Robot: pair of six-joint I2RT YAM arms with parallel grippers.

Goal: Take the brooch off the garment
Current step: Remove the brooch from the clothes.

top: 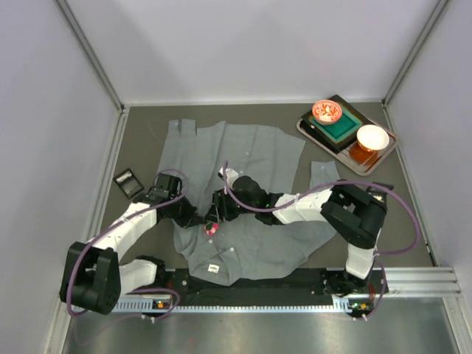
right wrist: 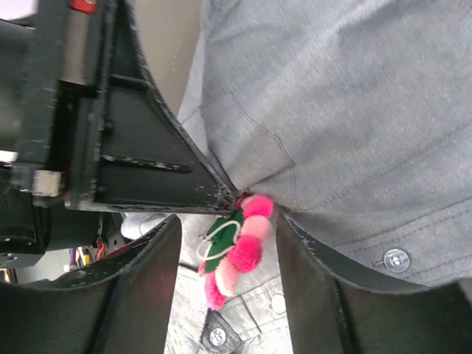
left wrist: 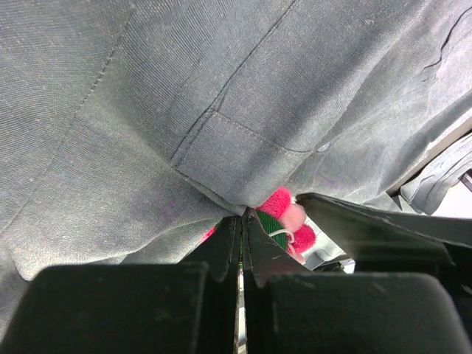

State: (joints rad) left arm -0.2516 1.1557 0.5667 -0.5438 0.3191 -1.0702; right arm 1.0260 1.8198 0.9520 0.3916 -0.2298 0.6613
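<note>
The grey garment (top: 251, 155) lies spread on the table, and both grippers meet at its lower left part. The brooch (right wrist: 240, 247), a cluster of pink and red pompoms on green backing, hangs from a raised fold of the cloth (right wrist: 332, 110). My left gripper (left wrist: 243, 215) is shut on that fold (left wrist: 184, 110), right beside the brooch (left wrist: 284, 221). My right gripper (right wrist: 228, 221) is open, one finger on each side of the brooch, with a gap on both sides. From above the brooch (top: 212, 229) shows just below the two grippers.
A tray (top: 306, 127) at the back right carries a pink bowl (top: 327, 111), a white bowl (top: 372, 137) and a green block. A small black object (top: 128, 183) lies left of the shirt. Enclosure walls ring the table.
</note>
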